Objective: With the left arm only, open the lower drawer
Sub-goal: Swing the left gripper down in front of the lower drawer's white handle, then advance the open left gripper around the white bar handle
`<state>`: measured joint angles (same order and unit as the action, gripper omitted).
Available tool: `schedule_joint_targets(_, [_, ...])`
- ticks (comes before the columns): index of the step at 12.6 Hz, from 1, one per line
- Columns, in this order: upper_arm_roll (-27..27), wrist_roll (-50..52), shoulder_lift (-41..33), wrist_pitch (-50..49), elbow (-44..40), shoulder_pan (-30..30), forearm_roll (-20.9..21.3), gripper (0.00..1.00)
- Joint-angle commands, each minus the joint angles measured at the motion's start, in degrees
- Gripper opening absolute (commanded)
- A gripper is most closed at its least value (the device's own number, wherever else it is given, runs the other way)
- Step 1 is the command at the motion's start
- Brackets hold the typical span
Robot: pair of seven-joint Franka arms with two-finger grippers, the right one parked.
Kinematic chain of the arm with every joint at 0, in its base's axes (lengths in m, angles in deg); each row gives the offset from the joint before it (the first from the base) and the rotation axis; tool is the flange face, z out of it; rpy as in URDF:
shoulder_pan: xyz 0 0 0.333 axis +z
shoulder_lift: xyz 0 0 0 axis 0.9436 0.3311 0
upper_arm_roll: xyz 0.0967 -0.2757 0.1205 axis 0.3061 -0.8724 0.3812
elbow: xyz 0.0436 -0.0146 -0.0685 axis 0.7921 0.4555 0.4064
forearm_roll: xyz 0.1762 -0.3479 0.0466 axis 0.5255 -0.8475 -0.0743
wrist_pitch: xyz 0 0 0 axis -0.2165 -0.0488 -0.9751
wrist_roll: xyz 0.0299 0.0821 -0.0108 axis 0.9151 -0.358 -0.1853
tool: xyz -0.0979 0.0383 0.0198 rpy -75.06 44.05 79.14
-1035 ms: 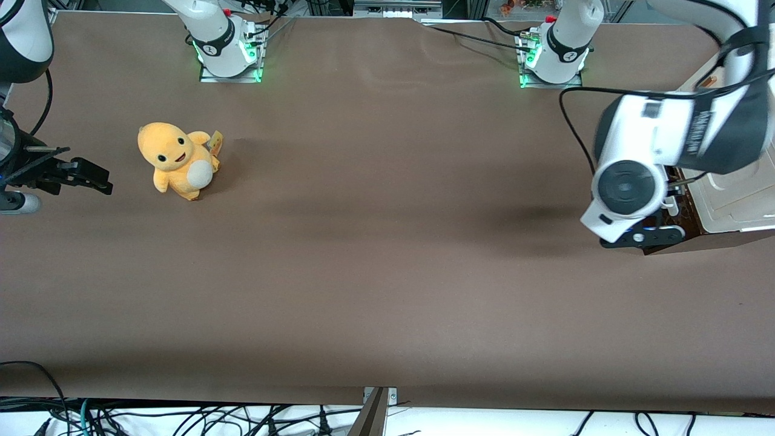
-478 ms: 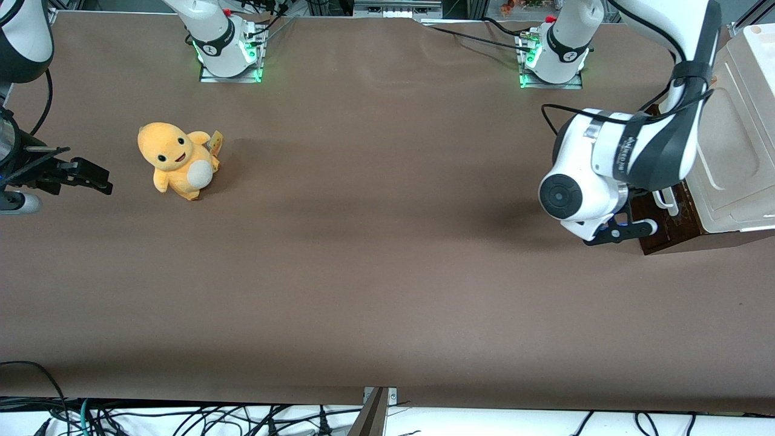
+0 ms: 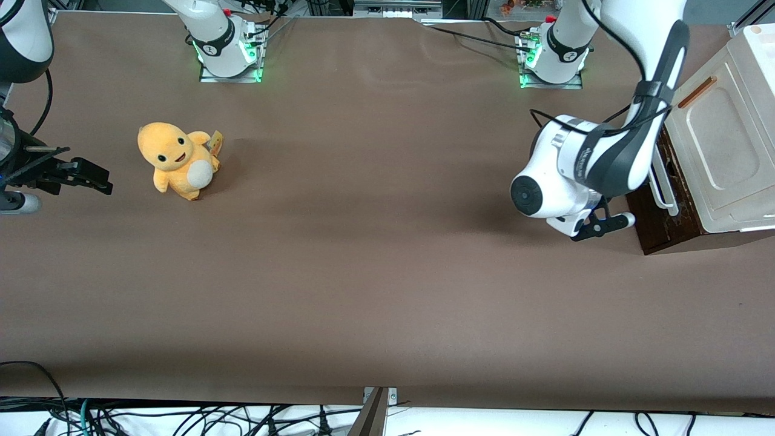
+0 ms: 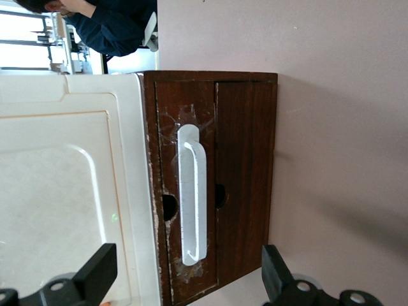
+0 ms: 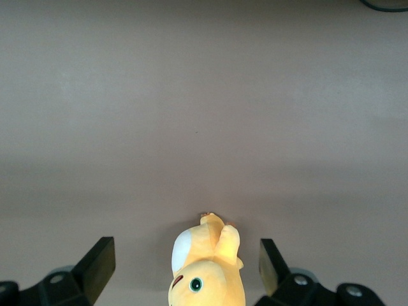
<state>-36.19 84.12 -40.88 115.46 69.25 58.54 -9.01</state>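
Left arm (image 3: 611, 154) reaches over the working end of the tabletop (image 3: 375, 284), wrist bent in front of the cabinet (image 3: 720, 151). Gripper (image 3: 599, 225) hangs well above the tabletop, near the cabinet's dark front but apart from it — not touching the handle (image 3: 663, 191). Fingers (image 4: 95, 274) are spread wide apart, nothing between them; in the wrist view the handle (image 4: 192, 194) sits in line with the gap.

Drawer (image 4: 188, 191) — dark brown wood front with a long white bar handle — is in the cabinet's upper half, shut flush with the frame. Scuffed finish around the handle, and a round hole shows on each side of the bar. A second dark panel (image 4: 245, 178) sits beside it, closer to the tabletop. Above the drawer is the cream panel (image 3: 717, 142) with an orange-brown strip (image 3: 696, 92).

Yellow plush (image 3: 177, 160) sits upright well off toward the parked arm's end, alone on the brown surface. Two arm bases with green lights stand at the tabletop edge farthest from the front camera.
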Motion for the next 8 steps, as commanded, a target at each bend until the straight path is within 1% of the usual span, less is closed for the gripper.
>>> schedule_joint_targets(1, [-0.3,1.4,0.8,-0.8,1.3,0.1,3.7,1.00])
schedule_joint_targets(5, [-0.3,4.0,3.5,-2.0,3.4,0.2,7.5,1.00])
schedule_joint_targets(8, [-0.3,7.3,5.7,-2.9,3.4,0.3,8.2,1.00])
